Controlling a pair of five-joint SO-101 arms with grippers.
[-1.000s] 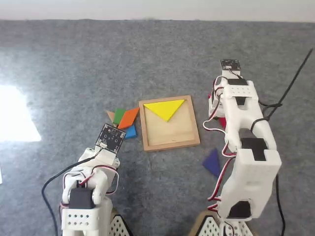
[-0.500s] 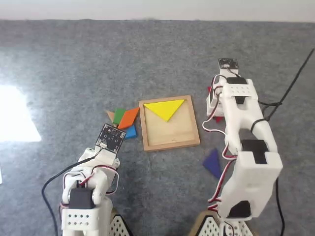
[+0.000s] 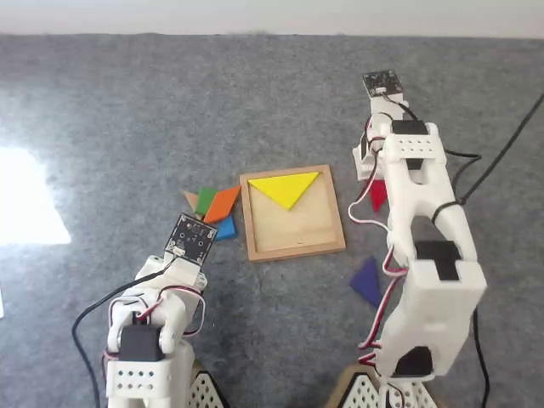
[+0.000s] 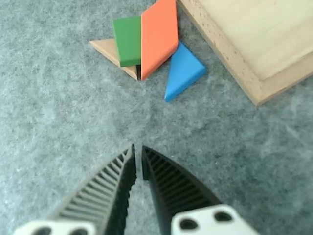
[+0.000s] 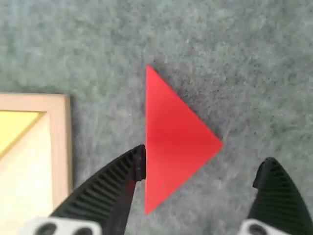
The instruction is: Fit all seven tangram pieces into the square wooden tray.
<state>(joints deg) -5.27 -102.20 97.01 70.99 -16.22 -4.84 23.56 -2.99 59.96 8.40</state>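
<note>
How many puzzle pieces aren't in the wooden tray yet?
6. Green square, orange parallelogram, blue triangle and tan triangle cluster left of the tray; red triangle right of it; purple triangle beside the right arm. None looks hidden.

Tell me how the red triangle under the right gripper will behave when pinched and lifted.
Probably rigid: the red triangle shows crisp straight edges. Lying flat on the grey mat, it shouldn't roll or tip. Its slanted sides could slip from the open right gripper if pinched off-centre.
</note>
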